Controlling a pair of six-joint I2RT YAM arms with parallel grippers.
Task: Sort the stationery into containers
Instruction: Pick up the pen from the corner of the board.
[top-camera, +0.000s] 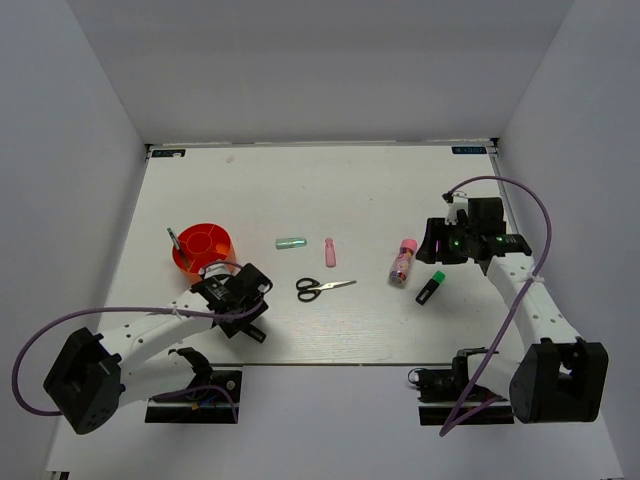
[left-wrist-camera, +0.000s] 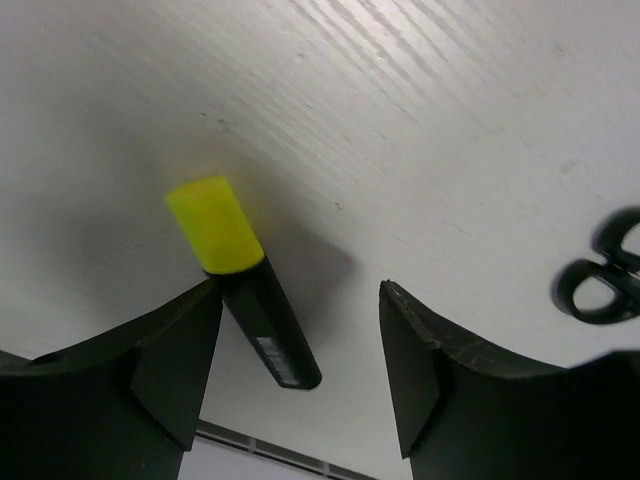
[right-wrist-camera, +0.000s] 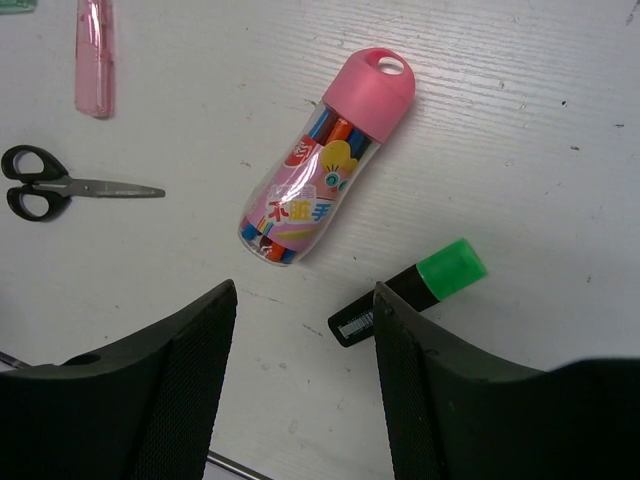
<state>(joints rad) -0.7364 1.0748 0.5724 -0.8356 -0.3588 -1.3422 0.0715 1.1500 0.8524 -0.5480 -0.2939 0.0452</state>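
My left gripper hangs open over a black yellow-capped marker lying on the table, close to the left finger; the arm hides part of this marker in the top view. The orange-red cup stands just behind it, with a dark pen sticking out. My right gripper is open and empty above the table. The green-capped marker lies by its right finger and the pink-capped tube to the left of it. The black-handled scissors, mint stick and pink bottle lie mid-table.
White walls close in the table on the left, right and back. The table's near edge runs just below the yellow-capped marker. The scissors' handles show at the right edge of the left wrist view.
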